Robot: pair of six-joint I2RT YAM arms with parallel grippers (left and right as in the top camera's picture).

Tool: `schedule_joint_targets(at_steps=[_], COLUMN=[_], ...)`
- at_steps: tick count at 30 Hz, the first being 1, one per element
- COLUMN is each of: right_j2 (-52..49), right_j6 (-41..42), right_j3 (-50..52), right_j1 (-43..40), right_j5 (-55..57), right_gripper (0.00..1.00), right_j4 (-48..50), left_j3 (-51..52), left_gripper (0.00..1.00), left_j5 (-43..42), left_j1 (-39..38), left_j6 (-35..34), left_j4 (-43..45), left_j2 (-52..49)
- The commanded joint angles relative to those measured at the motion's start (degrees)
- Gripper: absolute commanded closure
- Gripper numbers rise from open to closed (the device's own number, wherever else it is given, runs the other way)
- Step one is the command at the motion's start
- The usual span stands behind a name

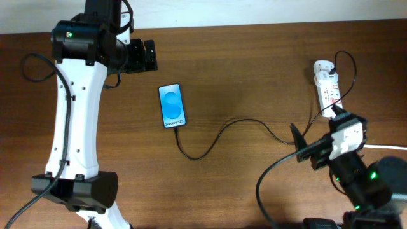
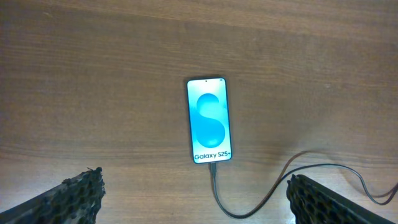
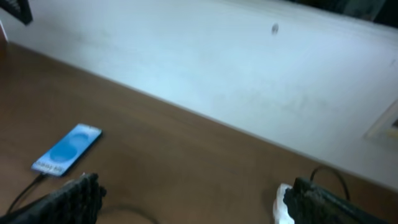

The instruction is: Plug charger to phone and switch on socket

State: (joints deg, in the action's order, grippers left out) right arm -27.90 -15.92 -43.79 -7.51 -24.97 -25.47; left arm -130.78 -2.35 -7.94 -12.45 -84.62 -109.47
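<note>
The phone point(image 1: 172, 105) lies flat mid-table, blue screen up, with the charger cable point(image 1: 219, 137) plugged into its bottom end. The cable loops right to the white socket strip point(image 1: 328, 88) at the far right. The phone also shows in the left wrist view point(image 2: 209, 120) with the cable point(image 2: 217, 193) in its port, and in the right wrist view point(image 3: 67, 149). My left gripper point(image 1: 147, 55) is open and empty, up and left of the phone. My right gripper point(image 1: 300, 145) is open and empty, below the socket, whose edge shows in the right wrist view point(image 3: 281, 204).
A thick white cord point(image 1: 385, 147) runs off the right edge. A pale wall point(image 3: 249, 74) borders the far side of the wooden table point(image 1: 254, 70). Black arm cables hang near both arm bases.
</note>
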Motion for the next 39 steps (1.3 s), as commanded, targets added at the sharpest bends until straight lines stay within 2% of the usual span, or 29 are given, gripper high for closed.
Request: schedule_joint_targets(at_steps=[1,10,16,20,27,34,39], right_j2=[5.6,15.3,19.1,21.6,27.5,27.7,27.7], right_j6=[-0.3,-0.2,-0.1,-0.1,-0.1,-0.1,-0.1], right_j3=[7.2,24.6,32.2,36.0,43.4,43.5,43.5], right_j1=[0.4,1.0,6.3,8.4,8.5,8.6,8.6], right_j5=[0.1,0.4,7.6,12.2,12.8,14.3,15.3], right_gripper=[0.02,0.02,0.02,0.02,0.02,0.02,0.02], right_j4=[4.9,19.2,26.6,27.1,27.1,21.7,21.8], left_j3=[-0.5,-0.5,-0.5,-0.5,-0.5,-0.5,-0.5], left_gripper=[0.01,0.01,0.01,0.01,0.01,0.01,0.01], left_j5=[-0.2,-0.2,-0.2,-0.2,-0.2,-0.2,-0.2], left_j1=[0.1,0.1,0.1,0.1,0.1,0.1,0.1], left_j6=[0.5,0.5,0.5,0.5,0.5,0.5,0.5], left_j4=[0.0,0.0,0.0,0.0,0.0,0.0,0.0], left_j2=[1.9,1.9,1.9,1.9,1.9,1.9,1.9])
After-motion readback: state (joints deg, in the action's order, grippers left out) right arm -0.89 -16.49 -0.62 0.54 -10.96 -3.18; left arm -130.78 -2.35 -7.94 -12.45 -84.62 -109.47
